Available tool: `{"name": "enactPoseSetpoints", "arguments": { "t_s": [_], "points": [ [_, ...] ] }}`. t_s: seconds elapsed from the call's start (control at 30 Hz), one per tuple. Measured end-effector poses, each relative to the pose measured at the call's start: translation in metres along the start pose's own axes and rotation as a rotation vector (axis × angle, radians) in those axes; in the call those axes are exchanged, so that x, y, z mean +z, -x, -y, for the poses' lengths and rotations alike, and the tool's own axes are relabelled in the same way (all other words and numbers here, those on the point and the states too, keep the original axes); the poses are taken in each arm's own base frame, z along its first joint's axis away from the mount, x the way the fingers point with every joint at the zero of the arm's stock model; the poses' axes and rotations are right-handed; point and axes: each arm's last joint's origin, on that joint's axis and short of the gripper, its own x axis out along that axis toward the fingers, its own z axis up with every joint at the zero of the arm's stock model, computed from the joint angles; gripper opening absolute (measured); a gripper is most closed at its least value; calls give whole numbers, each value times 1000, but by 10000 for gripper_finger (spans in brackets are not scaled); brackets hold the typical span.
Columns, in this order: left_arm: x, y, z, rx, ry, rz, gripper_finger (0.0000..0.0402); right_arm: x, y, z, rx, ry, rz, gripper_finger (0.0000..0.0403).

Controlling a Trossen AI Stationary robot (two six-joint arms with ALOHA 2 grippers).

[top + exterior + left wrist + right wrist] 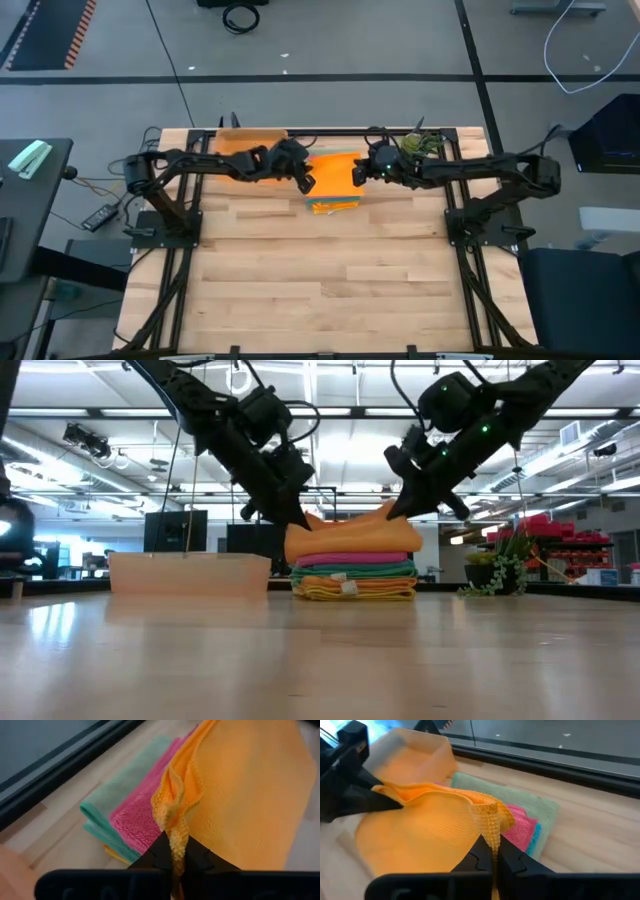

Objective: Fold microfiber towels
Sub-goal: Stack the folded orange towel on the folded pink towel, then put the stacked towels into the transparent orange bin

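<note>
A stack of folded microfiber towels [352, 575] lies on the table at the far middle: yellow at the bottom, then teal, green and pink. An orange towel [335, 170] is held up over the stack. My left gripper [298, 520] is shut on the orange towel's left end. My right gripper [393, 512] is shut on its right end. The towel's middle [350, 540] hangs over the stack, and both ends rise a little toward the fingers. My left gripper pinches a bunched edge of the orange towel [176, 836] between its two fingers, at the towel's left end. The fingers slant down from the upper left. The rest of the towel hangs over the stack. My right gripper pinches a gathered bit of the orange towel's right end [492, 832] between its two fingers. The fingers slant down from the upper right. That end is raised slightly and the cloth is slack.
A translucent orange tray [190, 572] stands on the table just left of the stack, also seen in the high view [250, 140]. A small green plant [500, 572] stands at the far right. The near half of the wooden table [320, 290] is bare.
</note>
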Motion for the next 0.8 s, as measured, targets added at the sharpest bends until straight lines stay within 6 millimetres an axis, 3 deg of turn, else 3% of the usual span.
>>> {"name": "enactPoseSetpoints", "arguments": {
  "t_s": [0.23, 0.5, 0.67, 0.8],
  "points": [
    [0, -1, -3, 91, -17, 17, 71, 0, -9, 5, -26, -9, 1, 54],
    [2, 0, -4, 145, -28, 28, 161, 10, -12, 17, -22, -46, 10, 149],
    [19, 5, -4, 258, -97, 43, 216, 24, -10, 20, -50, -36, 12, 207],
    [36, 13, -2, 310, -111, 30, 243, 36, -1, 12, -48, 8, -1, 230]
  ]
}}
